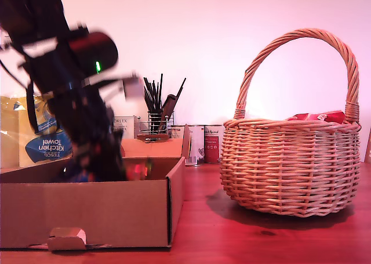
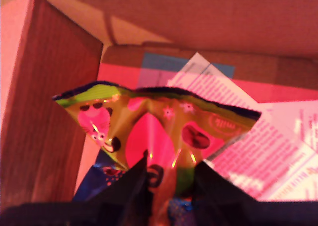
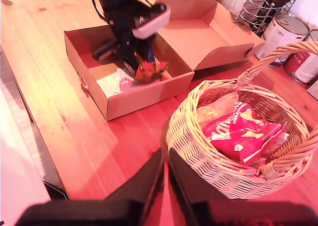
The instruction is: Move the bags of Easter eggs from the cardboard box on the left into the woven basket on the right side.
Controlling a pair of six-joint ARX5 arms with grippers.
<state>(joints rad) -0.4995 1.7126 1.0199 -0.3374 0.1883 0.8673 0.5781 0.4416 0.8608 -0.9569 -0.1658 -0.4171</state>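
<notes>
Pinching the blue-and-green bag [image 2: 164,131] between closed jaws, my first gripper [image 2: 169,179] holds it inside the cardboard box [image 1: 87,212], near a side wall, above white printed paper [image 2: 258,151] on the floor. My second gripper [image 3: 165,179] hovers with jaws nearly together and empty over bare table [image 3: 59,72] beside the basket [image 3: 198,151], where a red bag [image 3: 243,134] lies.

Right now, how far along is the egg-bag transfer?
Done: a red bag and a pale one lie in the woven basket. In hand: my first gripper pinches the green-and-yellow bag inside the cardboard box. Left: carrying it over; only white paper shows otherwise.
</notes>
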